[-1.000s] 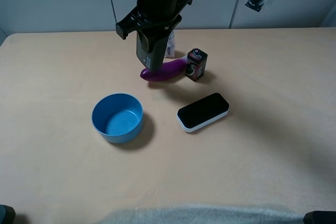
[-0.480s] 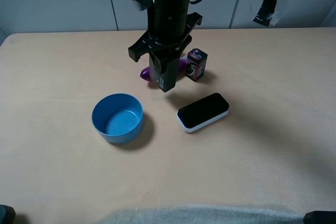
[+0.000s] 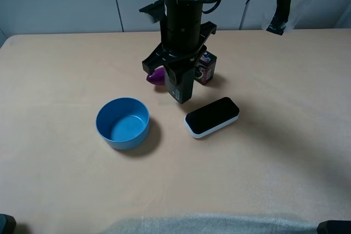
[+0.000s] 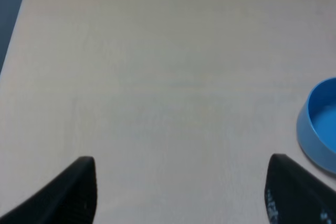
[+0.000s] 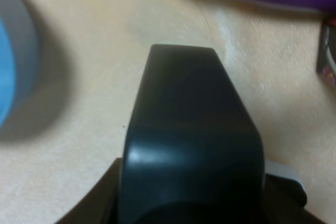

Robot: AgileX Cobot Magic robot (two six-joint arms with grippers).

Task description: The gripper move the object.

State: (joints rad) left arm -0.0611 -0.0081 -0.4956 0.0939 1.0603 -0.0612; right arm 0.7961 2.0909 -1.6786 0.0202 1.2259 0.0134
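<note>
Starting nearest us, what do you see?

The blue bowl (image 3: 123, 123) and the black-and-white eraser (image 3: 211, 117) sit well apart on the surface (image 3: 66, 80). The left pincer (image 4: 184, 192) hangs over bare wood beside the bowl, its fingers spread wide and holding nothing.

And the right pincer (image 3: 176, 68)?

It's clamped around the object (image 3: 182, 90), the tall dark bottle, which points down from it. The bottle hangs over the gap between bowl and eraser, and I judge it to be clear of the surface. From the wrist it fills most of the view, so the fingertips themselves are hidden.

What's behind it?

A purple eggplant (image 3: 157, 76), half hidden by the arm, and just beside that a short black box (image 3: 206, 68) with red-and-white print.

So which step is this?

The carry, I'd say. The lift looks done and the set-down isn't.

What does the next move need?

A bare spot, and a straight, slow descent. The bottle is slim, so let go tilted, it could topple onto the eraser or bowl.
</note>
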